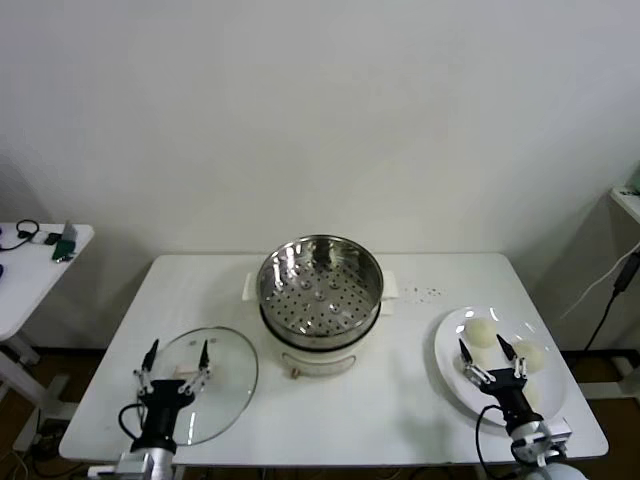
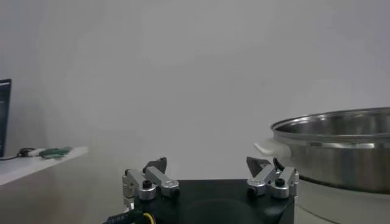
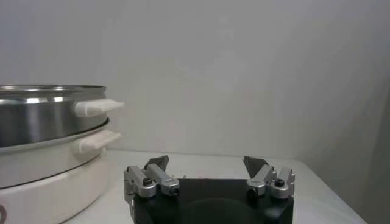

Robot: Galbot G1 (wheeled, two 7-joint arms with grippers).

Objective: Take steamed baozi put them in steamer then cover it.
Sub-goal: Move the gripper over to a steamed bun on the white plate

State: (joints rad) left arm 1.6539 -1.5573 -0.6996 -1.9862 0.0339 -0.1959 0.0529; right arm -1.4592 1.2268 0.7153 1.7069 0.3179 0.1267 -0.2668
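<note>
Overhead, the head view shows the steamer point(image 1: 320, 290) at the middle of the white table point(image 1: 400, 400), its perforated steel basket holding nothing. On the robot's right a white plate point(image 1: 450, 350) carries the steamed baozi point(image 1: 481, 329); the right gripper point(image 1: 492, 352) hangs over them with fingers spread apart, hiding part of the pile, so their count is hard to make out. On the left the cover point(image 1: 225, 375) lies flat on the table, and the left gripper point(image 1: 176, 358) sits above its whitish handle, fingers likewise apart. A plain pale wall stands behind, and a small side table point(image 1: 25, 270) with cables is cut off at the left edge.

In the left wrist view, the left gripper point(image 2: 210, 167) shows both fingers wide, nothing between them; the steamer point(image 2: 335, 152) rises just beyond, cut by the frame.

In the right wrist view, the right gripper point(image 3: 208, 165) is equally spread and empty, with the steamer point(image 3: 49, 122) and its white side handles off to one side; the buns are out of sight.
</note>
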